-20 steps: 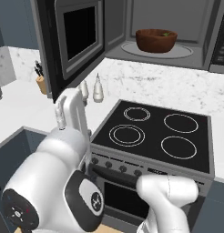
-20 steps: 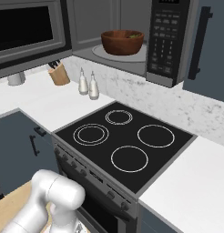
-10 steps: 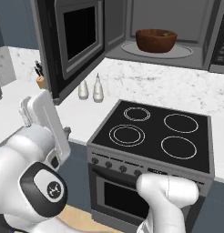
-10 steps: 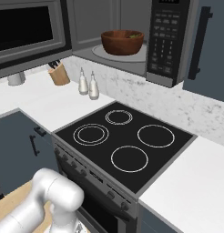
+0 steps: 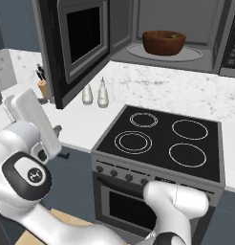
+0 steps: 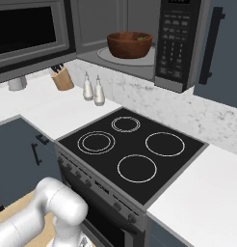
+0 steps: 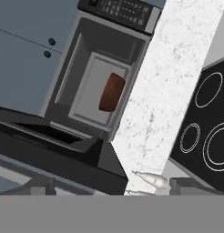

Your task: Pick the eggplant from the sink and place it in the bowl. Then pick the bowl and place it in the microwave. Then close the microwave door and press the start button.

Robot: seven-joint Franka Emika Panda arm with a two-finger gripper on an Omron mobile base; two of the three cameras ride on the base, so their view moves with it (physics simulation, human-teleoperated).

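Note:
The reddish-brown bowl (image 5: pixel 163 42) (image 6: pixel 130 44) sits on the glass turntable inside the open microwave (image 5: pixel 205 28) (image 6: pixel 176 43). A green tip of the eggplant (image 5: pixel 175 36) (image 6: pixel 140 36) peeks over the bowl's rim; the rest is hidden. The microwave door (image 5: pixel 77 45) (image 6: pixel 29 34) stands swung wide to the left. My white hand (image 5: pixel 31 119) hangs low at the left, below and in front of the door. In the rolled hand view, the gripper (image 7: pixel 114 185) is open and empty, facing the cavity and bowl (image 7: pixel 111 92) from a distance. The sink is out of view.
A black four-ring stove (image 5: pixel 160 141) (image 6: pixel 132 149) lies under the microwave. Two shakers (image 5: pixel 95 93) (image 6: pixel 93 89) and a knife block (image 5: pixel 42 86) (image 6: pixel 61 78) stand on the white counter (image 5: pixel 81 122) left of it. The open door (image 7: pixel 50 145) juts out over the counter.
My arm has swung left: the hand has gone from beside the stove's left edge to below the open door. Bowl and door have not moved.

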